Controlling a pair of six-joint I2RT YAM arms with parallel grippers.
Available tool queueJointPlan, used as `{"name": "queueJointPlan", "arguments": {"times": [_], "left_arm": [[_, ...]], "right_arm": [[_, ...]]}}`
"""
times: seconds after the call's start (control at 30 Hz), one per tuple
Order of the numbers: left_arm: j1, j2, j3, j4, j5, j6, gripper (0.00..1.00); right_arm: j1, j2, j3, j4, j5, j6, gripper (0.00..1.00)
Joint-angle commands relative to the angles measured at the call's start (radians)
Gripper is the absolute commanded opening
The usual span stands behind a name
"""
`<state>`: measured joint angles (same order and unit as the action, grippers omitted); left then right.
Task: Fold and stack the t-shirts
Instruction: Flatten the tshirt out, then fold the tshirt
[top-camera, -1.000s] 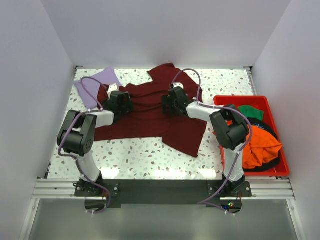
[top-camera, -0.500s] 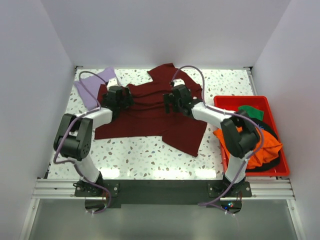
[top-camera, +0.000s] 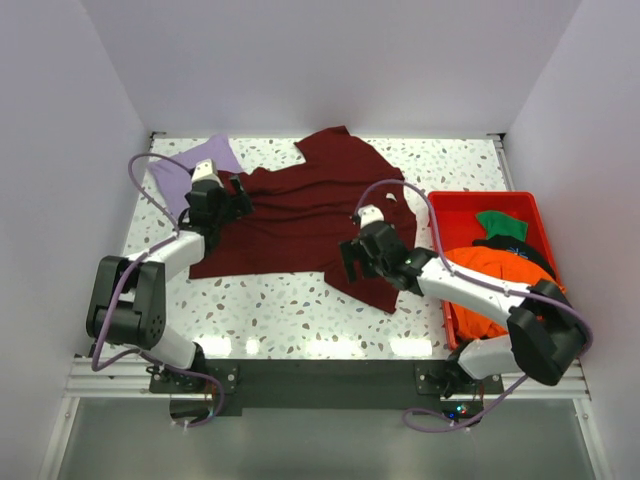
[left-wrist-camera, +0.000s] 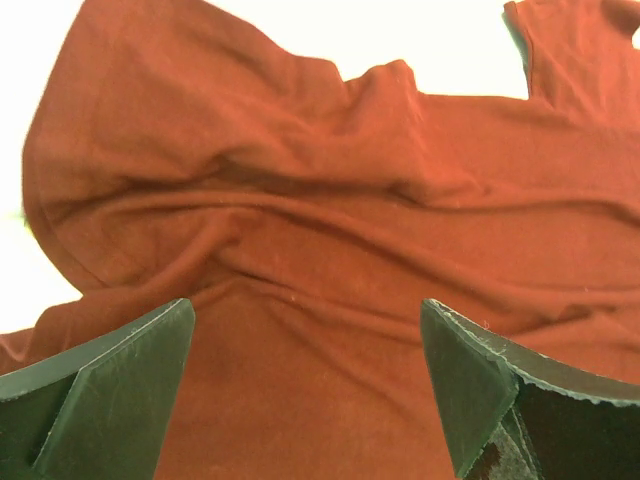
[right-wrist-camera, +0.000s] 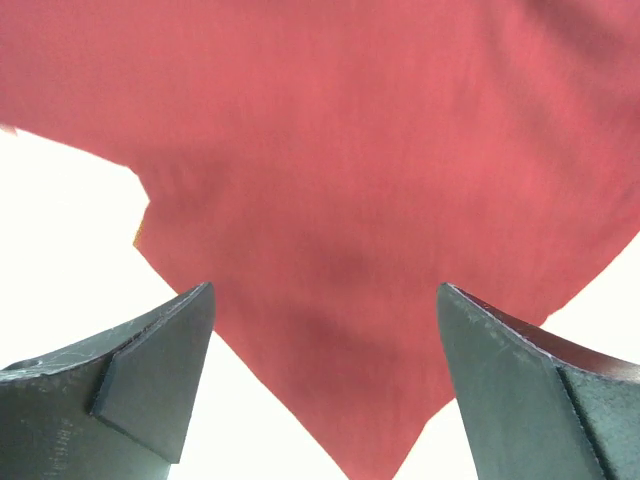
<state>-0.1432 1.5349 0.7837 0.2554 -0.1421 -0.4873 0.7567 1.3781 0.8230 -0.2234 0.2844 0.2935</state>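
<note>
T-shirt of dark maroon (top-camera: 300, 215) lies open and rumpled in the middle of the table (top-camera: 280, 310), its left edge beside the lavender tee (top-camera: 190, 168). Left gripper (top-camera: 228, 193) hovers at the hem end and right gripper (top-camera: 350, 262) at the near sleeve, probably to flatten the cloth for folding.

Left wrist view: fingers (left-wrist-camera: 120, 385) are wide apart and empty above wrinkles.

Right wrist view: fingers (right-wrist-camera: 140, 385) are also wide, holding nothing, above a pointed corner.

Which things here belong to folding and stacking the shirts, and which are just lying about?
For the job: maroon t-shirt, lavender t-shirt, orange t-shirt, green t-shirt, black t-shirt.
Just lying about: red bin.
</note>
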Motion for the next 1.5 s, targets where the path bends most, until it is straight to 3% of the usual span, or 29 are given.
{"name": "queueJointPlan", "arguments": {"times": [0.0,0.23,0.4,0.83,1.03,1.17,1.27,1.47], "left_arm": [[0.001,-0.055,-0.017,0.074,0.059,-0.007,1.0],[0.002,-0.058,-0.023,0.084,0.079,-0.01,1.0],[0.005,-0.058,-0.024,0.085,0.087,-0.011,1.0],[0.008,-0.035,-0.018,0.091,0.102,-0.013,1.0],[0.008,-0.032,-0.017,0.091,0.105,-0.013,1.0],[0.008,-0.035,-0.018,0.091,0.105,-0.013,1.0],[0.01,-0.036,-0.017,0.093,0.104,-0.013,1.0],[0.01,-0.036,-0.017,0.096,0.11,-0.011,1.0]], "right_arm": [[0.018,-0.105,-0.09,-0.024,-0.053,0.074,0.94],[0.027,-0.156,-0.212,0.045,-0.149,0.091,0.86],[0.033,-0.117,-0.22,0.082,-0.169,0.095,0.77],[0.059,-0.01,-0.183,0.096,-0.191,0.05,0.71],[0.061,0.048,-0.15,0.078,-0.179,0.052,0.56],[0.061,0.076,-0.102,0.024,-0.169,0.047,0.28],[0.061,0.078,-0.061,-0.016,-0.157,0.042,0.17],[0.052,0.044,0.068,-0.125,-0.075,0.024,0.13]]}}
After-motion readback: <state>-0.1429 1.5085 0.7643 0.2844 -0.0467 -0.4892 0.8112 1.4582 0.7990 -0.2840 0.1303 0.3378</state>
